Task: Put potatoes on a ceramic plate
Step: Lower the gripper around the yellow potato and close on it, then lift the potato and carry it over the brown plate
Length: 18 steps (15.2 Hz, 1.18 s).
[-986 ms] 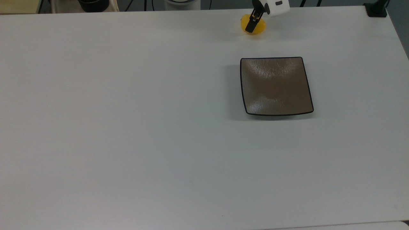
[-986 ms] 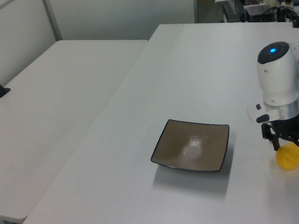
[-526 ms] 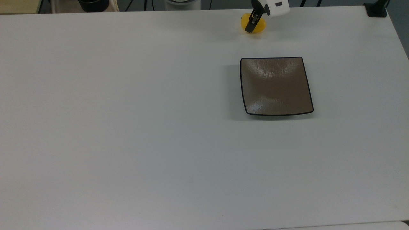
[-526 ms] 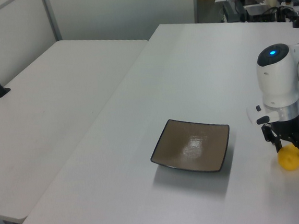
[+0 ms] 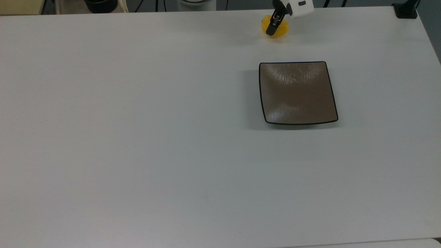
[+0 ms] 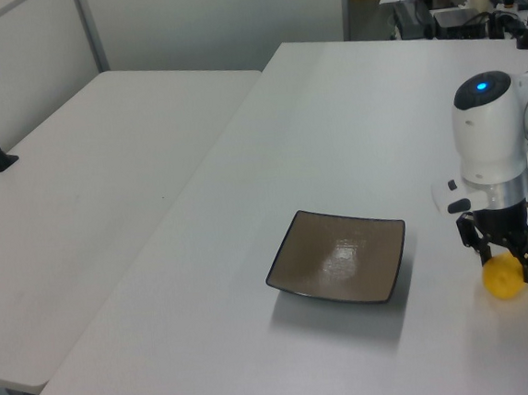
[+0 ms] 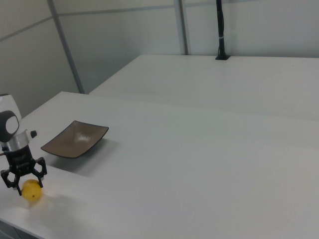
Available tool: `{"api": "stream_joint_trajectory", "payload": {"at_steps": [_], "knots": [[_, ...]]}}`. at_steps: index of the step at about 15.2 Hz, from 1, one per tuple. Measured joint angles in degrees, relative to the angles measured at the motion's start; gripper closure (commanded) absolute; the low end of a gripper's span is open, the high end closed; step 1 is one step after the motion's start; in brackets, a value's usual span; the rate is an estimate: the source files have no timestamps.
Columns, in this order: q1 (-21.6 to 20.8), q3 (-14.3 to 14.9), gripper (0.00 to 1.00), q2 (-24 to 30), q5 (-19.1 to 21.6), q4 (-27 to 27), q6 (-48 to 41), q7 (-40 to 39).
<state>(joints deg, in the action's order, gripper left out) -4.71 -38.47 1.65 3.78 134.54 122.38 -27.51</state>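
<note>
The potato (image 5: pixel 276 29) is a small bright yellow lump resting on the white table near its far edge in the top view. My gripper (image 5: pixel 274 27) has come down over it, and its black fingers have closed on it from either side. The left view shows the potato (image 6: pixel 504 279) low between the fingertips of the gripper (image 6: pixel 506 262). In the right view the potato (image 7: pixel 31 190) sits just under the gripper (image 7: pixel 25 180). The ceramic plate (image 5: pixel 298 92), square, brown-grey with a thin black rim, lies bare a short way from the potato; it is also seen as the plate (image 6: pixel 340 268) and the plate (image 7: pixel 75 139).
The white table (image 5: pixel 137 137) stretches wide toward the top view's left and bottom. A black post base (image 5: pixel 406 10) stands at the far right corner. Dark items (image 5: pixel 100 5) sit beyond the far edge. A second white table (image 6: pixel 86 176) adjoins this one.
The gripper and the potato have shifted slightly to the top view's right, and the fingers have drawn a little closer around the potato. The plate has not moved.
</note>
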Motion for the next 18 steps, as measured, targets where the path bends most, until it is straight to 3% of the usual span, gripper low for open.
{"api": "stream_joint_trajectory", "payload": {"at_steps": [12,15,18], "knots": [[3.14,0.33,0.37,0.64,0.0,-11.87,3.33,21.55],[4.36,0.56,0.36,-0.78,0.0,-13.79,6.86,27.38],[4.83,2.55,0.33,-4.63,-0.18,-17.72,7.18,31.6]]}}
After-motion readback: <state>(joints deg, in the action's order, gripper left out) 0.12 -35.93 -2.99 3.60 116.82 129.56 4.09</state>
